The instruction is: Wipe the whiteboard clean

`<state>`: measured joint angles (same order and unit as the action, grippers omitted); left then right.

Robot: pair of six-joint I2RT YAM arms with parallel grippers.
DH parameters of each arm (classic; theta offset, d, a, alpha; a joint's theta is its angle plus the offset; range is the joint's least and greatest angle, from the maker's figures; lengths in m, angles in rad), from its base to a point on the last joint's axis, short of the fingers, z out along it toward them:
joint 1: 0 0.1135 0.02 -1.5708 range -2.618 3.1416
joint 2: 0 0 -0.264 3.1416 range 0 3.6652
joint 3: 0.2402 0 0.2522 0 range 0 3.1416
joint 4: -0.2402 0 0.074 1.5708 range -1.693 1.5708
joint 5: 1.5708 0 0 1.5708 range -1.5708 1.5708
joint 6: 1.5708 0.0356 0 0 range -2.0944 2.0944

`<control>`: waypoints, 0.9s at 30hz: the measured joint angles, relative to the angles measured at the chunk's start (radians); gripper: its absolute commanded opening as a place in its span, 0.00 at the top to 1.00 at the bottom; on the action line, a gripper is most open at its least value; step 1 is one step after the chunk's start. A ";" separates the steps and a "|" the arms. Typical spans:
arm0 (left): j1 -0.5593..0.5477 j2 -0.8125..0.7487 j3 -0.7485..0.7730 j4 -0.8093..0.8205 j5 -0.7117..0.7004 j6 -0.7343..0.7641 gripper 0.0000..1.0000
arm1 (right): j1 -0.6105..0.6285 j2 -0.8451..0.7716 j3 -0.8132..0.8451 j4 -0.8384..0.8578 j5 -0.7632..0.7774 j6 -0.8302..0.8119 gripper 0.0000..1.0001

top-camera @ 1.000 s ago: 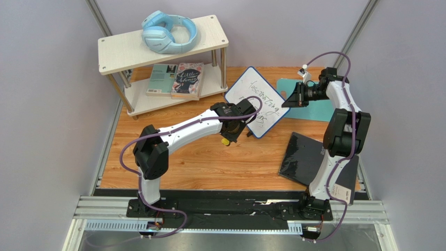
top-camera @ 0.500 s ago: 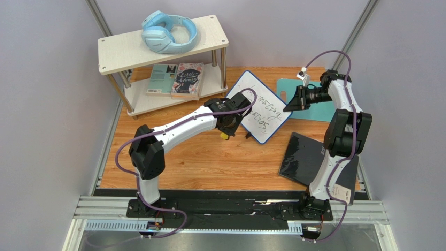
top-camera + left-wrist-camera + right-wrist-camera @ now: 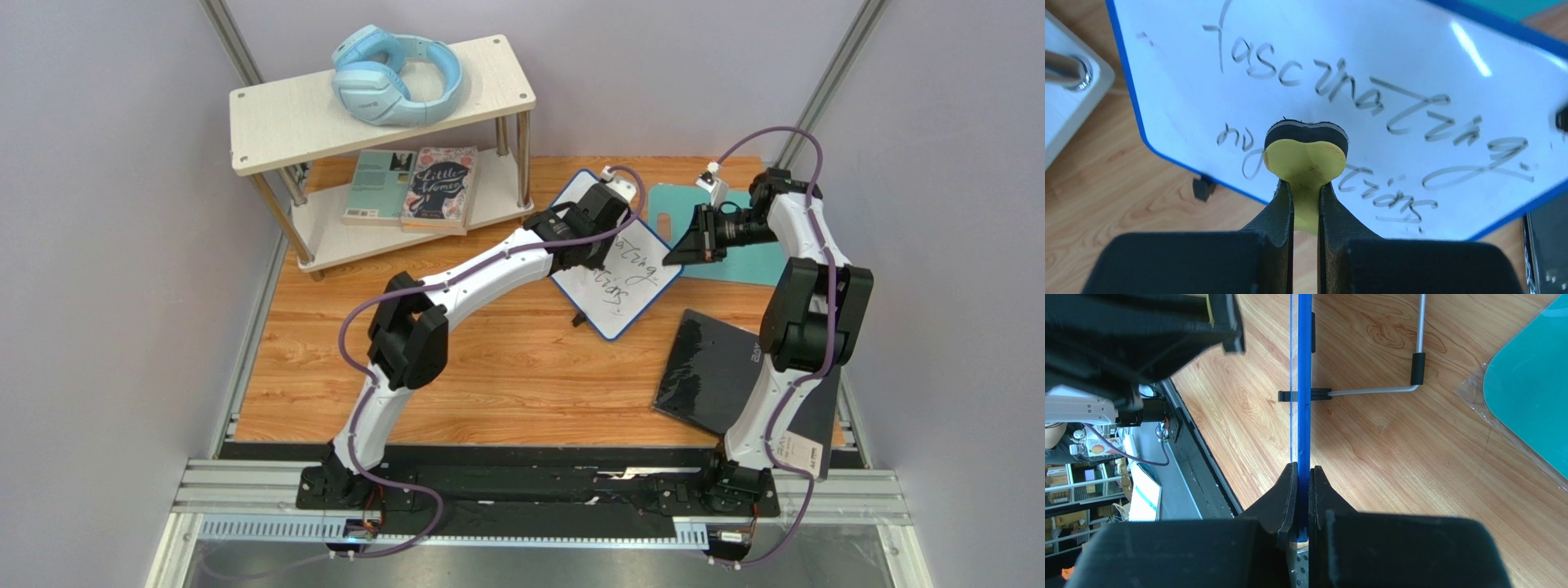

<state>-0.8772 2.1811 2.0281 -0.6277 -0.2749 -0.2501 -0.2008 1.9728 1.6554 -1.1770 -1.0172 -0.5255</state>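
The whiteboard (image 3: pixel 623 292) has a thin blue frame and dark handwriting (image 3: pixel 1364 92) in two lines. It stands tilted on the wooden table. My left gripper (image 3: pixel 593 243) is over the board's far-left part. In the left wrist view it (image 3: pixel 1306 184) is shut on a yellow eraser (image 3: pixel 1306 156), whose black felt pad rests against the middle of the lower line. My right gripper (image 3: pixel 672 255) is shut on the board's right edge. The right wrist view shows its fingers (image 3: pixel 1303 471) pinching the blue frame (image 3: pixel 1304 386).
A two-level shelf (image 3: pixel 485 67) at the far left carries blue headphones (image 3: pixel 395 76) and books (image 3: pixel 417 184). A teal mat (image 3: pixel 742 251) lies behind the right gripper. A black glossy panel (image 3: pixel 718 368) lies at the near right. The board's wire stand (image 3: pixel 1376 390) shows behind it.
My left arm has swung from the board's near-left corner up and over the board, bringing the eraser onto the writing. The right gripper has kept its hold on the board's edge.
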 measured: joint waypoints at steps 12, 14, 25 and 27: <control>0.194 0.106 0.097 0.238 0.094 0.001 1.00 | 0.003 0.001 0.023 -0.045 0.011 -0.037 1.00; 0.220 0.152 0.171 0.249 0.138 0.002 1.00 | 0.004 0.002 0.031 -0.061 0.012 -0.053 1.00; 0.237 0.317 0.399 0.266 0.263 0.013 1.00 | 0.003 0.037 0.068 -0.146 0.037 -0.069 1.00; 0.237 0.291 0.338 0.293 0.278 0.010 1.00 | 0.004 0.037 0.072 -0.154 0.042 -0.069 1.00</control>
<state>-0.6399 2.4718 2.3665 -0.3347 0.0032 -0.2398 -0.1970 2.0098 1.7275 -1.3312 -0.9756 -0.5949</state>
